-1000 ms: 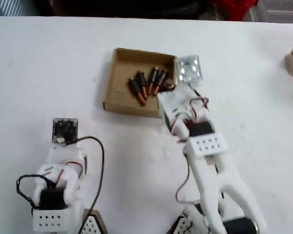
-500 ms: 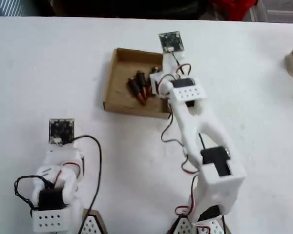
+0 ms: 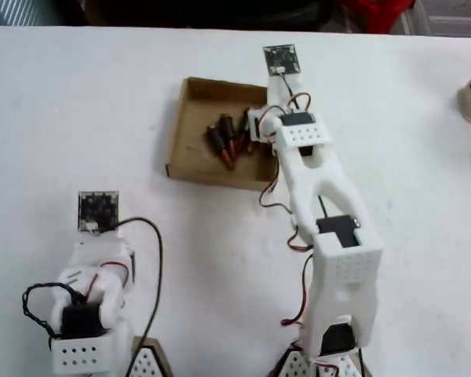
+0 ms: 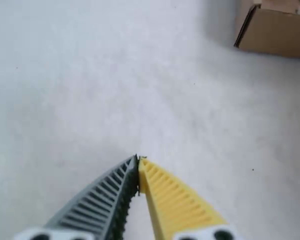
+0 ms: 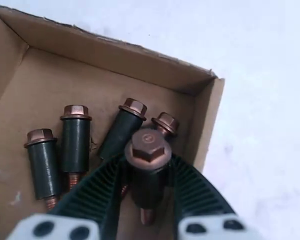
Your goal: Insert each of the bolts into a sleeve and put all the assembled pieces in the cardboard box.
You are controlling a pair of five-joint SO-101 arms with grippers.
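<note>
Snugly between right fingers (image 5: 97,192): sleeved bolt (image 5: 148,148)

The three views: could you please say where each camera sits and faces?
High view: fixed above, looking down on the table, left arm, right arm, cardboard box.
Left wrist view: on left wrist, facing table past shut left gripper.
Right wrist view: on right wrist, facing into box past right gripper clamping an assembled piece.
All share the cardboard box.

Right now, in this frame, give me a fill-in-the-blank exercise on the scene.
The right gripper clamps a copper bolt inside a black ____.
____ more assembled pieces lie in the brown cardboard box.
The left gripper is ____ above the bare white table.
Missing: sleeve; four; shut.
</note>
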